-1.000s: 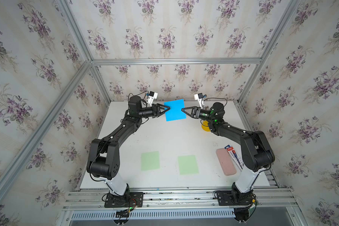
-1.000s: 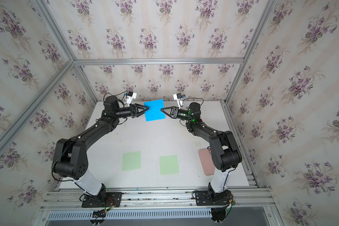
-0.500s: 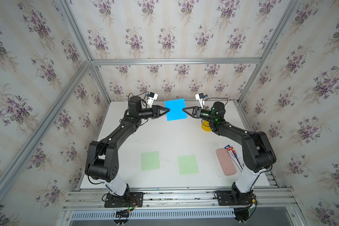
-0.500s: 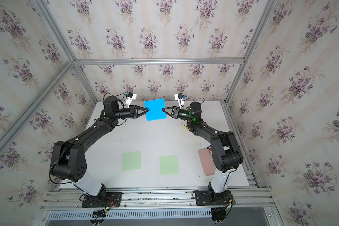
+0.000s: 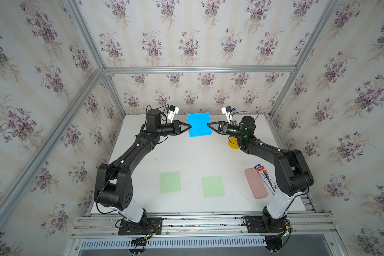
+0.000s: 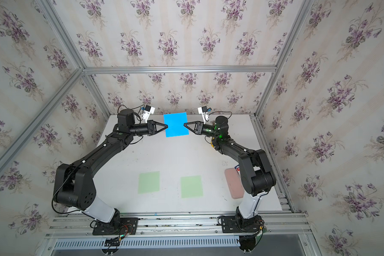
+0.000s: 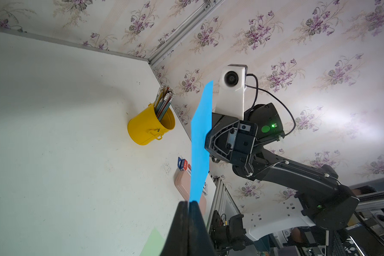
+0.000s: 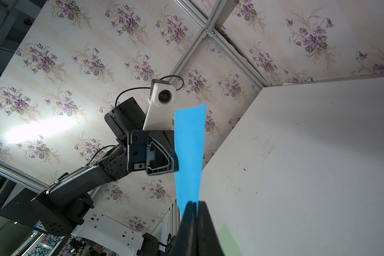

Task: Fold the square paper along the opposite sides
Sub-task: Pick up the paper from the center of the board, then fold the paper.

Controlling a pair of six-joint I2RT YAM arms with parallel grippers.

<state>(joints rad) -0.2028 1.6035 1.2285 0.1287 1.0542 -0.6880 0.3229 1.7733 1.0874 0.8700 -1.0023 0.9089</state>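
**Left gripper [image 5: 190, 127] now shut on the blue paper [image 5: 199, 124]**

The blue paper hangs in the air over the far end of the white table [image 5: 186, 155], between the two arms. A second ago the left gripper was spread. Now it is pressed together on the paper's left edge. The right gripper [image 5: 208, 124] pinches the other edge, same as before. The paper has hardly moved.

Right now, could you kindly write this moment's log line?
left gripper: shut on blue square paper | right gripper: shut on opposite edge | fold: pending
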